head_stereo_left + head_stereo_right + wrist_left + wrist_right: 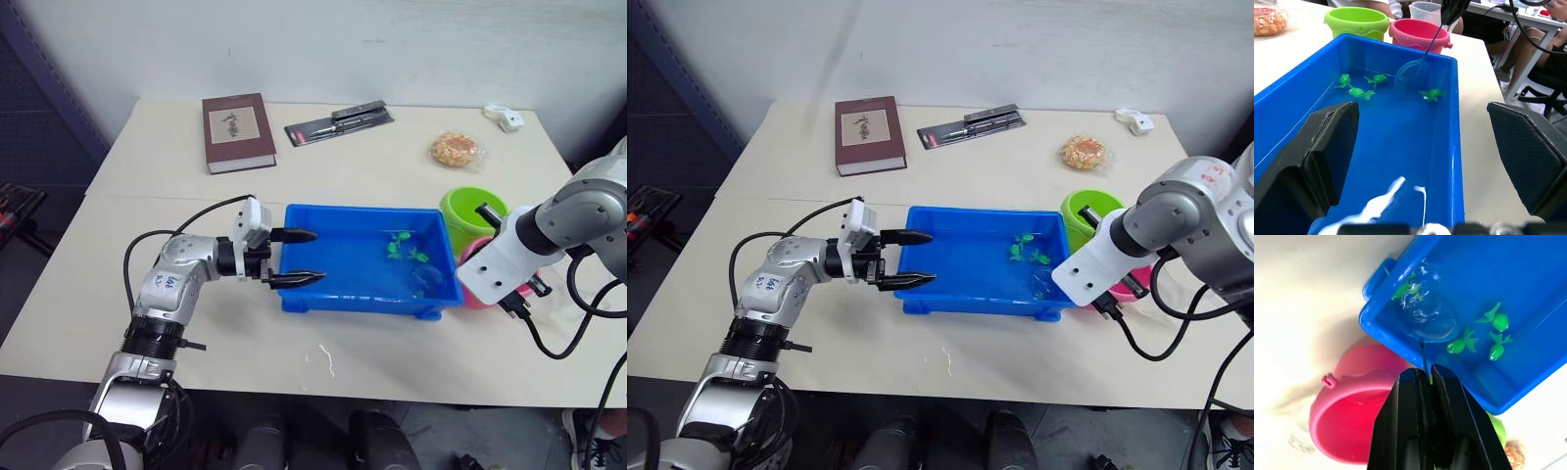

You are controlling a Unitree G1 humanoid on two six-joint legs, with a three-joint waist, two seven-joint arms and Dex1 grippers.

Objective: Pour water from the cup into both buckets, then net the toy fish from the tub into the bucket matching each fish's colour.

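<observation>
Green fish being netted at the tub's right end

The net, clamped by its stick in the right gripper, is dipped in the tub near a green fish (left gripper spread, reaching over the rim); the fish could be spilled on lifting.

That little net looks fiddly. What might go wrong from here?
The right hand pinches only the thin stick of the net, so the hoop might twist and spill the green fish inside it. The pink bucket sits right beside the tub; a green fish dropped there would land in the wrong colour. The open left hand reaches over the tub's end wall and may nudge it, sloshing water.
</observation>
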